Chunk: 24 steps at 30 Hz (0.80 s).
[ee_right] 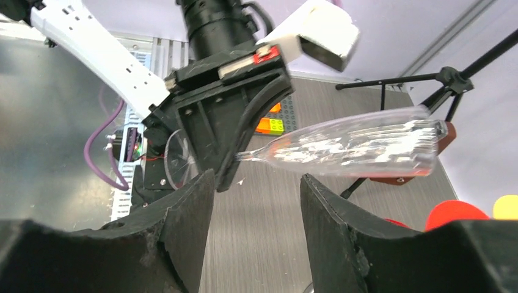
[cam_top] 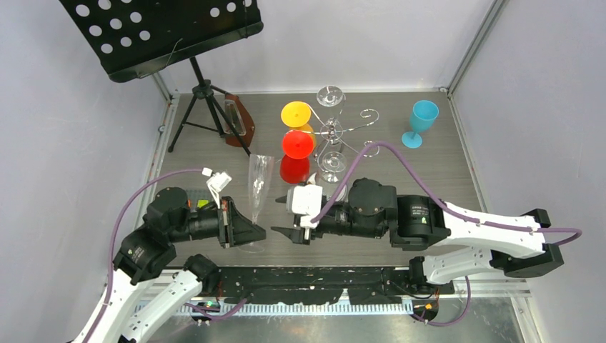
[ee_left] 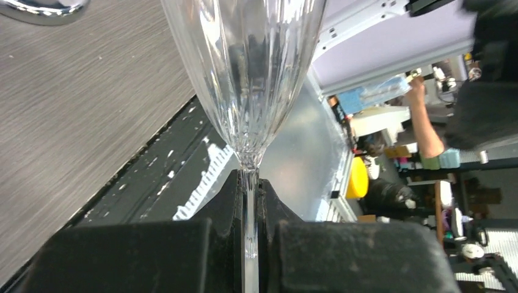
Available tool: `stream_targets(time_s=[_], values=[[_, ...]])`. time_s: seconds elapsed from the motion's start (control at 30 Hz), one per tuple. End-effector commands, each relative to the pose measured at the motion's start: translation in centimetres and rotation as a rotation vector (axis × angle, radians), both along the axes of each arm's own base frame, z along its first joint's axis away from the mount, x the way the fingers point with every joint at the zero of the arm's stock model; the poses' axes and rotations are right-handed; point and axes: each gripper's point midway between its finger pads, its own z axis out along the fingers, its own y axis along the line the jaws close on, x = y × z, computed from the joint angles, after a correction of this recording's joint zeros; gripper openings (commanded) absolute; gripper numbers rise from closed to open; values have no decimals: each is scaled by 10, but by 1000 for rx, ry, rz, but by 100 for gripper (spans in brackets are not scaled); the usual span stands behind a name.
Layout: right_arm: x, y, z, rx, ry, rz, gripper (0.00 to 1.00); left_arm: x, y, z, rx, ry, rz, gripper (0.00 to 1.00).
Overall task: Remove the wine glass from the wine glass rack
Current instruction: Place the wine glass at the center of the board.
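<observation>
From above: the left claw [cam_top: 251,232] is clamped on the stem of the clear ribbed wine glass [cam_top: 259,179], near the front of the grey wood-grain tabletop [cam_top: 429,179] and well apart from the chrome wire wine glass rack [cam_top: 336,131]. The right claw [cam_top: 280,232] sits just beside it.

Left wrist: black fingers [ee_left: 220,210] pinch the thin stem below the bowl.

Right wrist: the right claw gapes open, holding nothing, with the glass beyond it.

Pale lavender walls [cam_top: 371,43] enclose a grey wood-grain table [cam_top: 457,164].

Black music stand [cam_top: 179,36] back left, blue goblet [cam_top: 423,116] back right
</observation>
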Motion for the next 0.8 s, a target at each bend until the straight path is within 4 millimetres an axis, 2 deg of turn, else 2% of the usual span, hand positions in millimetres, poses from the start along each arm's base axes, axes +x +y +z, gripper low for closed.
stream_targets(time_s=[0.0,0.13,0.23,0.4,0.63,0.77], values=[[13,-5,17,-11,42,-59,60,-7,8,-9,85,-127,-80,0],[20,-12,27,-26,80,-46,63,-11,12,-20,132,-166,-123,0],[18,-18,41,-14,109,12,65,-15,15,-25,155,-196,-158,0],[18,-30,52,-19,150,82,67,-28,19,-30,165,-238,-244,0],[15,-36,52,-38,209,172,68,-49,29,-24,159,-348,-336,0],[1,-35,52,-54,235,277,67,-56,32,-21,152,-385,-356,0]])
